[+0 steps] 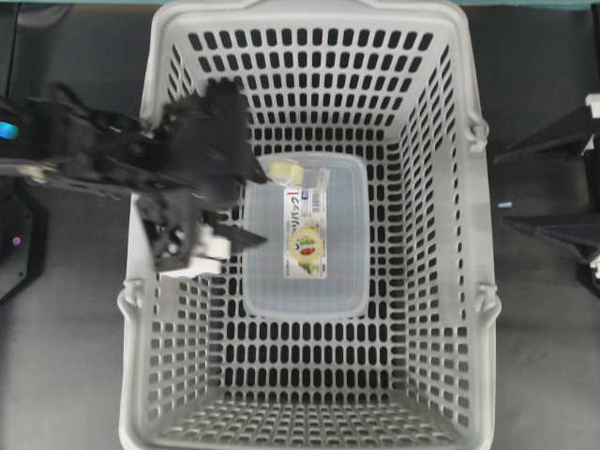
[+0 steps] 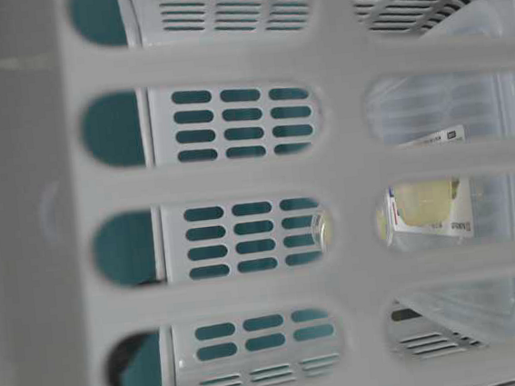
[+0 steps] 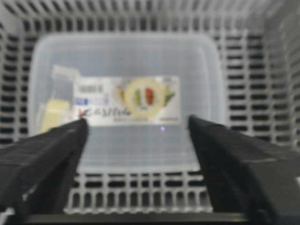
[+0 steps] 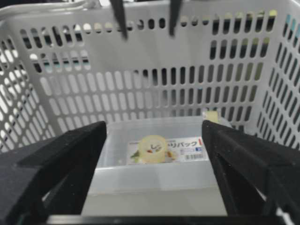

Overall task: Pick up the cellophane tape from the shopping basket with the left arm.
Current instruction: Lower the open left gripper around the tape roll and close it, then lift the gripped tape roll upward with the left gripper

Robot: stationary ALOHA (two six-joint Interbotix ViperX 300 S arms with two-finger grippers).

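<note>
- One shopping basket [image 1: 469, 281], light grey with slotted walls and floor, filling most of the overhead view.
- One translucent plastic box [image 1: 347, 272] lying flat on the basket floor, near the middle.
- One cellophane tape [image 1: 305, 220] packet lying on top of that box, toward its left side in the overhead view, with the pale yellow roll at the far end and the printed white card running toward the near end.
- Two arms in the overhead view: left arm [image 1: 84, 155] stretched in from the left over the basket's left wall, wrist tipped downward into the basket; right arm [image 1: 553, 187] parked well apart at the right edge, outside the basket.
- Left gripper [image 3: 136, 129] poised just left of the packet, jaws spread wide, nothing between them, not touching the tape.
- Right gripper [image 4: 154, 136] jaws likewise apart and empty, facing the box and packet from outside the basket's right wall.
</note>
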